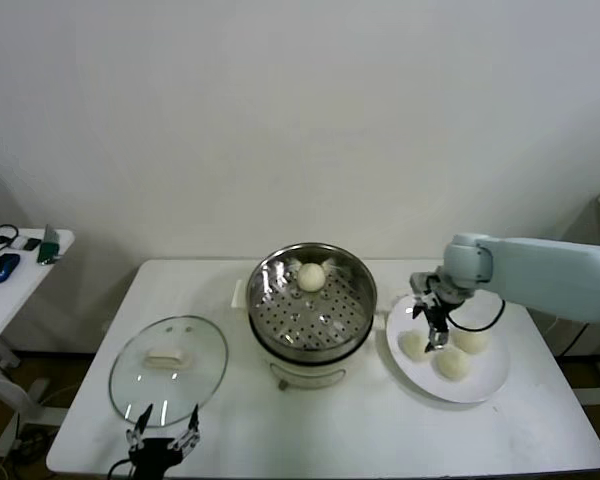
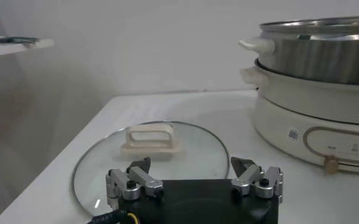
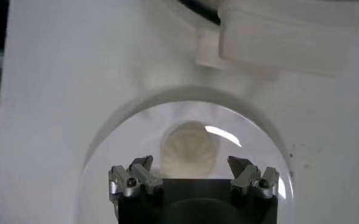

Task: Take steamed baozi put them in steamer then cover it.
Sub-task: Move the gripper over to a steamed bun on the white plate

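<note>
1. Right gripper [image 1: 435, 333] wide open, above a bun [image 3: 189, 149] on the plate [image 1: 485, 385] (one bun already in the steamer [image 1: 355, 290]).
2. Go straight down, squeeze softly.
3. Left gripper [image 1: 166, 425] open, near lid [image 1: 168, 365].

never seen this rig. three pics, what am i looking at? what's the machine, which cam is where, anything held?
A two-armed robot at a white table. One picture looks down from its head; the other two come from cameras on each wrist.

On the table: a steamer with one baozi inside, a glass cover lying flat on the robot's left, and a plate with three more baozi on its right.

The right gripper hovers over the plate, jaws open above a bun. The left gripper waits near the cover, open. Nothing is held.
</note>
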Motion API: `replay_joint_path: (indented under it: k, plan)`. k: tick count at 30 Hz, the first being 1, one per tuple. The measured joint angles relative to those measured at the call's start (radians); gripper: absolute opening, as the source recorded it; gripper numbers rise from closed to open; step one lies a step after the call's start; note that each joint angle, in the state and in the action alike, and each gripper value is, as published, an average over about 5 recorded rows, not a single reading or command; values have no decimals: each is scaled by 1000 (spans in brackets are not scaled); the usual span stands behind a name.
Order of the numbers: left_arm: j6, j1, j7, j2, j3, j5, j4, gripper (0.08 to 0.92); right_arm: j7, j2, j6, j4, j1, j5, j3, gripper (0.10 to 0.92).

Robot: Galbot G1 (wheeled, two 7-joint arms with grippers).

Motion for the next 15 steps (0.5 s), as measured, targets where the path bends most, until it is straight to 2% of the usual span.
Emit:
replay_joint_path:
  k: [6, 15]
  plan:
    - [0, 3, 1, 0, 1, 1, 0, 823, 11, 12, -20, -28, -61, -39, 42, 815]
    - [2, 7, 1, 0, 5, 4, -6, 823, 16, 11, -31, -37, -90, -64, 71, 623]
